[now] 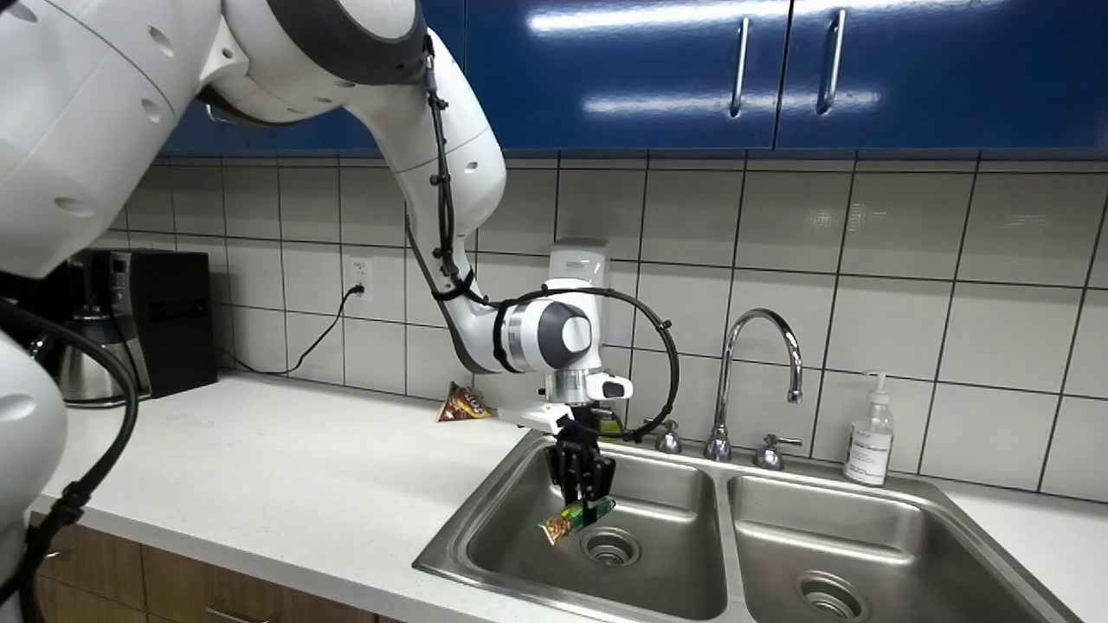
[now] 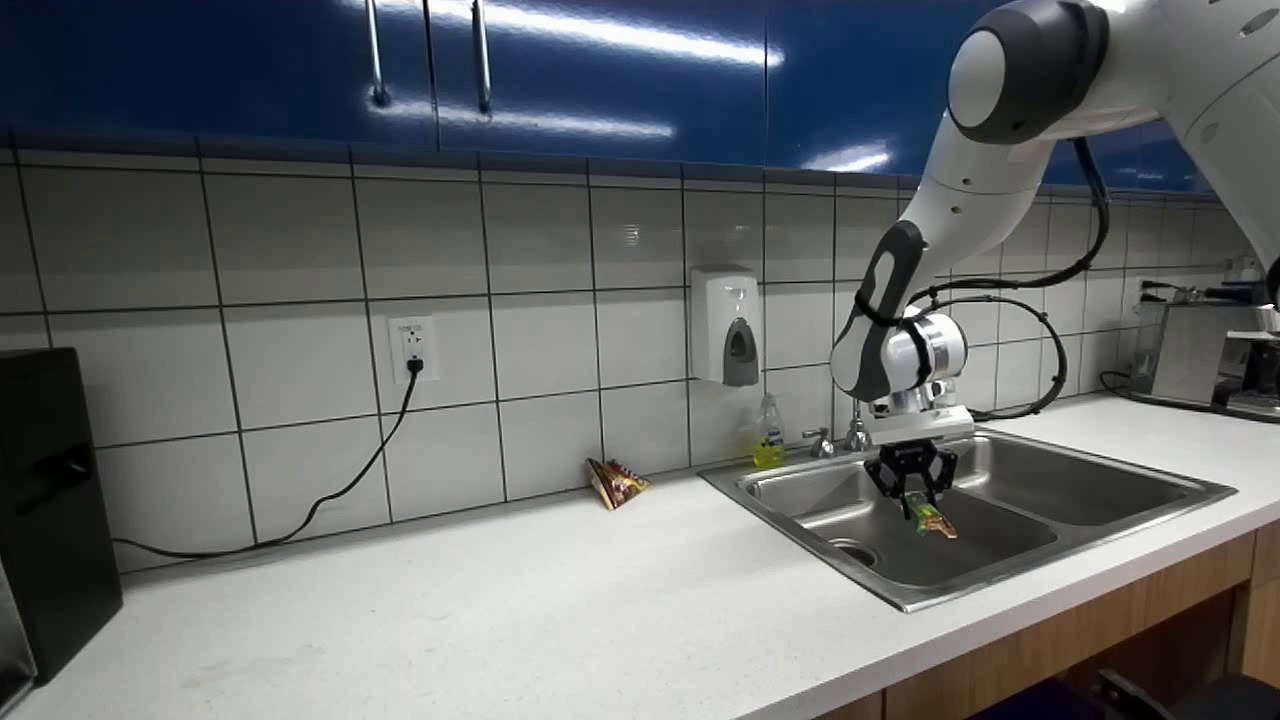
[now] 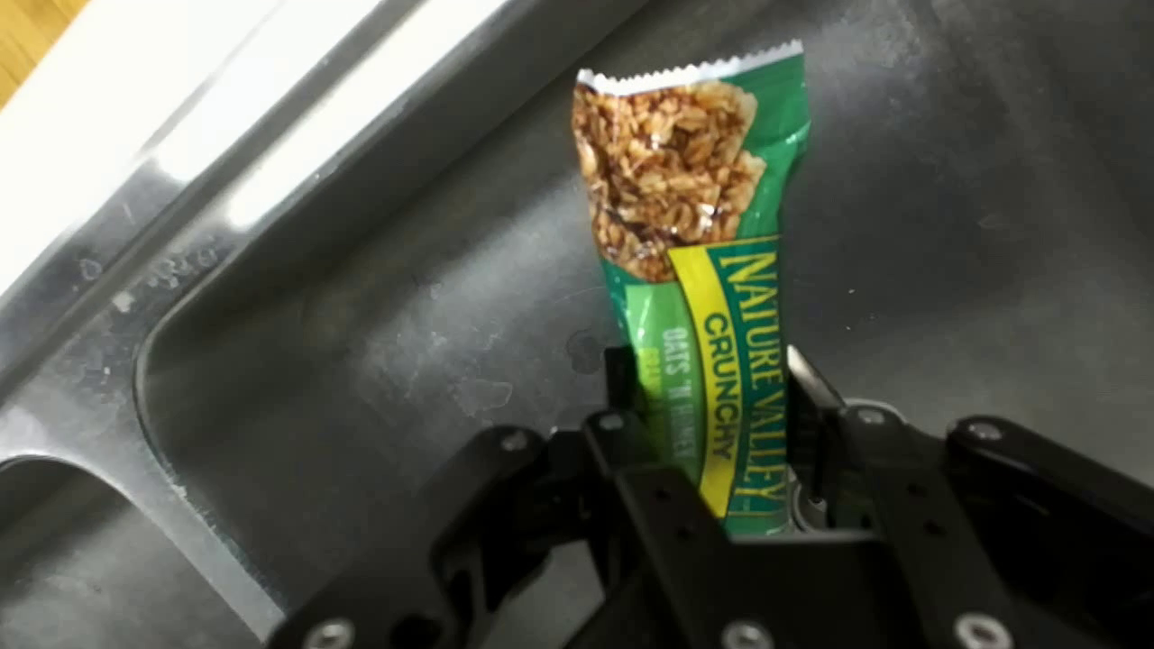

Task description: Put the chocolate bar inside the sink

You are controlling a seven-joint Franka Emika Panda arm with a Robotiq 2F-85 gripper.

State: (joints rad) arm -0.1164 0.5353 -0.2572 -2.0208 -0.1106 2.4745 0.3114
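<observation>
Partial gap: holding granola bar (image 3: 699, 270) in gripper (image 3: 717, 410), pinched across its width, presumably for firm hold. In an exterior view, over sink basin (image 1: 668, 564) at 9 o'clock, likely for straight drop.

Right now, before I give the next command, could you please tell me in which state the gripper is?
Gripper: closed, holding the Nature Valley Crunchy bar over the stainless steel sink basin.
</observation>
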